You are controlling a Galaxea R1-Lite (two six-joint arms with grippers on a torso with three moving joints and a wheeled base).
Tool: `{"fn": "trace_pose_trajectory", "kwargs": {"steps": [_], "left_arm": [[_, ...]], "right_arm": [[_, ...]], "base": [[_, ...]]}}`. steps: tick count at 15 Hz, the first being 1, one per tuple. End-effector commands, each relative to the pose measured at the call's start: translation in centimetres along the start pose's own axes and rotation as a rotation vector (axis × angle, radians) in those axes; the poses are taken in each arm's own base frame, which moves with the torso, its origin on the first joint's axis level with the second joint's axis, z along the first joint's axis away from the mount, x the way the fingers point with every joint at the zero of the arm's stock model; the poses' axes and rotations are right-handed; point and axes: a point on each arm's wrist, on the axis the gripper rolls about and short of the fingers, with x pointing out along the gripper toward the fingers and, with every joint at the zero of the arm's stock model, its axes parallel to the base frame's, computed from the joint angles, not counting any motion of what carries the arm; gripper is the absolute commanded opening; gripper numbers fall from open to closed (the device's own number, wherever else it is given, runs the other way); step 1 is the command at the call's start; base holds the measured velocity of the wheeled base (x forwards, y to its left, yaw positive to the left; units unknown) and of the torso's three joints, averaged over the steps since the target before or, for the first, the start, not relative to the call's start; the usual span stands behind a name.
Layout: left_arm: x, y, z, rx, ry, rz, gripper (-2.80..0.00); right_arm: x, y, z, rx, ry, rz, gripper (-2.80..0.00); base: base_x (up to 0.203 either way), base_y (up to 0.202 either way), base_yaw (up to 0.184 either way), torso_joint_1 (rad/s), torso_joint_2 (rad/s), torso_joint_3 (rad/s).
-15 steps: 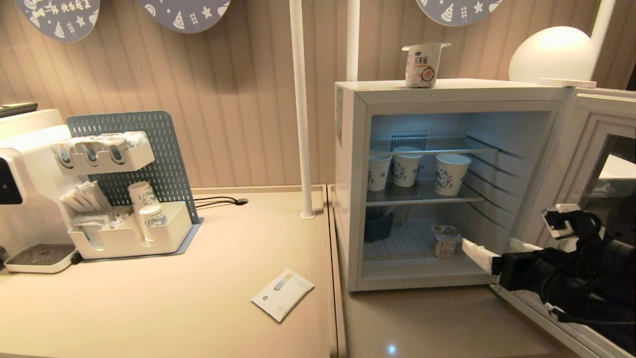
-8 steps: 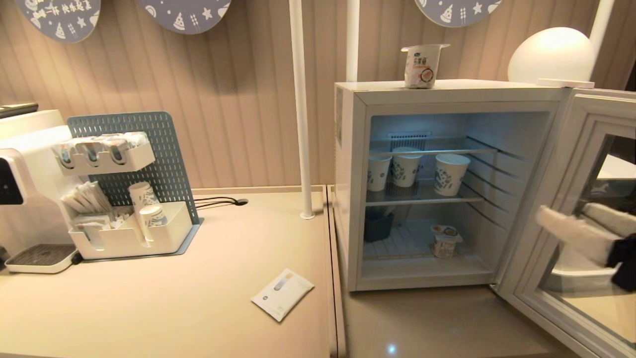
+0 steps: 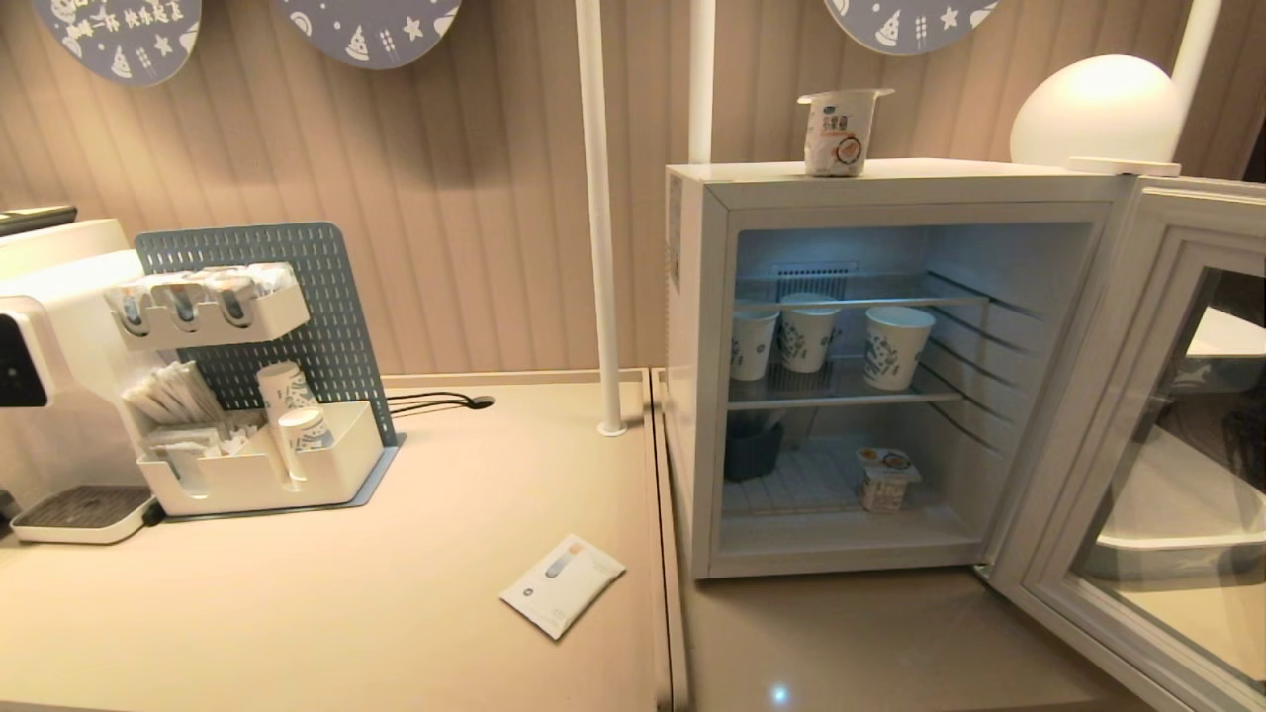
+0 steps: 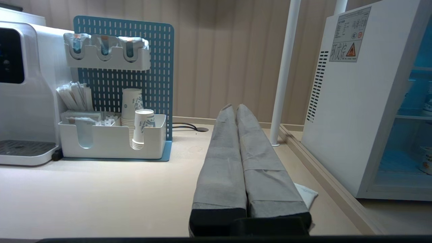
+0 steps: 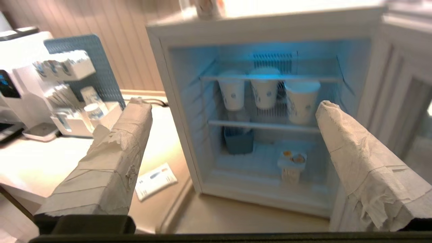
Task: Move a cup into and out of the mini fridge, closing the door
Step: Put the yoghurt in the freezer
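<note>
I have neither arm in my head view. On the left wrist camera the left pincer (image 4: 236,109) sits with its two wrapped fingers (image 4: 222,162) pressed flat together, holding nothing, low over the worktop (image 3: 297,613). On the right wrist camera the right pincer (image 5: 233,108) stands spread as wide as it goes, empty, its padded fingers (image 5: 114,158) framing the fridge opening from a little way off.

Nearest me in the head view, at about 6 o'clock, a flat white sachet (image 3: 562,583) lies on the worktop just left of the seam. At 4 o'clock the door (image 3: 1137,376) hangs wide open on its right-hand hinge, glass pane turned toward me. The mini fridge (image 3: 697,396) stands at 3 o'clock on the lower worktop, its inside lit.

On its floor a yogurt tub (image 3: 885,479) stands toward the right, with a dark container (image 3: 752,450) at the back left. On the glass shelf (image 3: 841,396) above stand three patterned paper cups: the left cup (image 3: 754,341), the middle cup (image 3: 809,334) further back, and the right cup (image 3: 896,344), all upright and apart from one another.

On the fridge top, at 1 o'clock, a second yogurt tub (image 3: 839,131) stands upright, with a white dome lamp (image 3: 1098,109) to its right.

At 9 o'clock a white organiser (image 3: 257,465) with a blue pegboard (image 3: 297,297) holds stacked cups (image 3: 292,415) and sachets, beside a white drinks machine (image 3: 49,326). A white pole (image 3: 598,218) rises at 12 o'clock against the ribbed wall.
</note>
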Motion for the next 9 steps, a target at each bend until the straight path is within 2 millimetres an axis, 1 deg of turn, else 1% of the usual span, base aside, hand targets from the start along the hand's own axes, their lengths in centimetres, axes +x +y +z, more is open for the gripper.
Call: {"fn": "trace_pose_trajectory", "kwargs": {"steps": [1, 3, 4, 9], "left_arm": [[0.1, 0.1, -1.1, -0.001, 0.039, 0.005, -2.8], [0.1, 0.1, -1.2, 0.0, 0.04, 0.007, -2.8], [0.1, 0.1, -1.2, -0.002, 0.04, 0.005, -2.8], [0.1, 0.1, -1.1, -0.002, 0.04, 0.005, -2.8]], "right_arm": [[2.6, 0.3, 0.9, 0.001, 0.034, 0.017, 0.0], [5.5, 0.6, 1.4, 0.001, 0.071, 0.018, 0.0], [7.3, 0.6, 1.5, 0.001, 0.092, 0.016, 0.0], [15.9, 0.9, 1.6, 0.005, 0.16, 0.005, 0.0]], "base": [[0.0, 0.0, 0.0, 0.0, 0.0, 0.0], [0.0, 0.0, 0.0, 0.0, 0.0, 0.0], [0.0, 0.0, 0.0, 0.0, 0.0, 0.0], [0.0, 0.0, 0.0, 0.0, 0.0, 0.0]]}}
